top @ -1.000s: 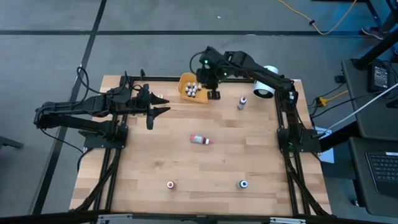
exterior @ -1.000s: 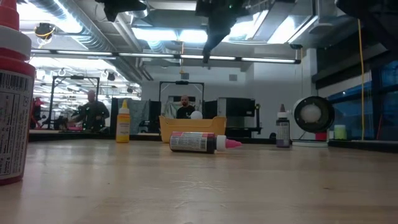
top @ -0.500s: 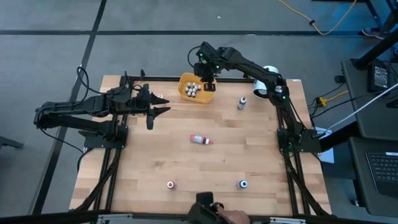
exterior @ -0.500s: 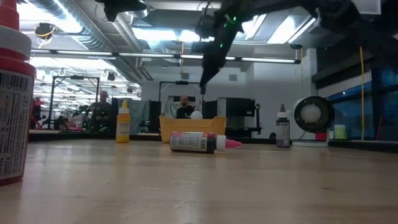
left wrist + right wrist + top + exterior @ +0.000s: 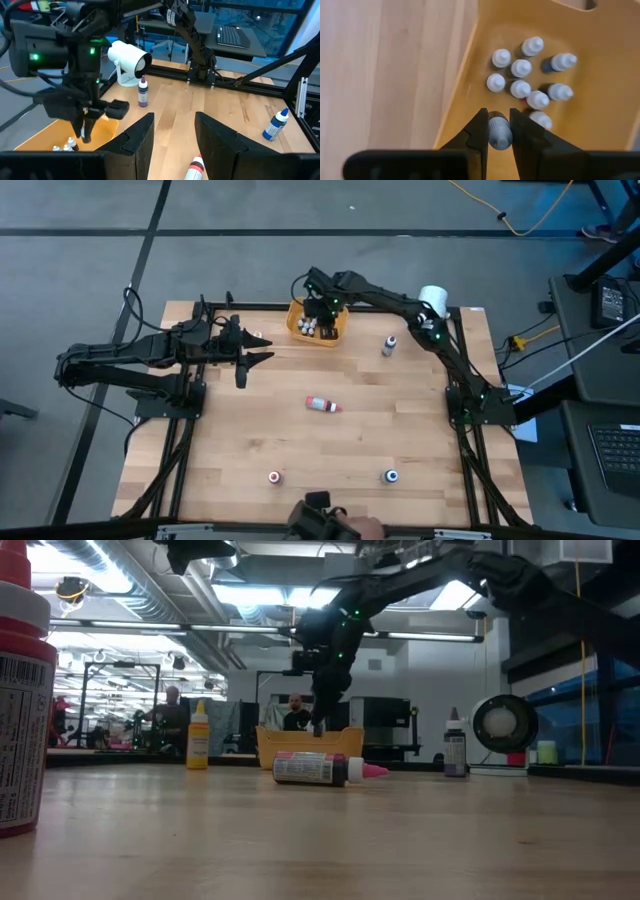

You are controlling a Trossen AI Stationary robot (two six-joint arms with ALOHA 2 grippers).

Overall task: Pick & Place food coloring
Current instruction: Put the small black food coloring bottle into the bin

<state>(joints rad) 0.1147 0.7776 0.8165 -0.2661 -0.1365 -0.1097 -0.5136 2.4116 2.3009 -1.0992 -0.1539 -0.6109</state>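
Table (image 5: 300, 440), then orange bowl (image 5: 600, 60) directly beneath right gripper (image 5: 498, 131), clamped on small grey-capped bottle (image 5: 499, 132). Best lowered past rim, released gently beside clustered bottles (image 5: 530, 85). Left gripper (image 5: 252, 352) parked open, well apart.

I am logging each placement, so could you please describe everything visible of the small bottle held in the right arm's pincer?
The small bottle shows mainly its grey, ribbed-looking cap, seen end-on; its body is hidden. The right pincer grips it between both dark fingers, hanging over the near edge of the orange bowl, beside the white-capped bottles already standing inside. Whether it touches the bowl cannot be told. From above, the right pincer sits over the bowl at the table's far edge.
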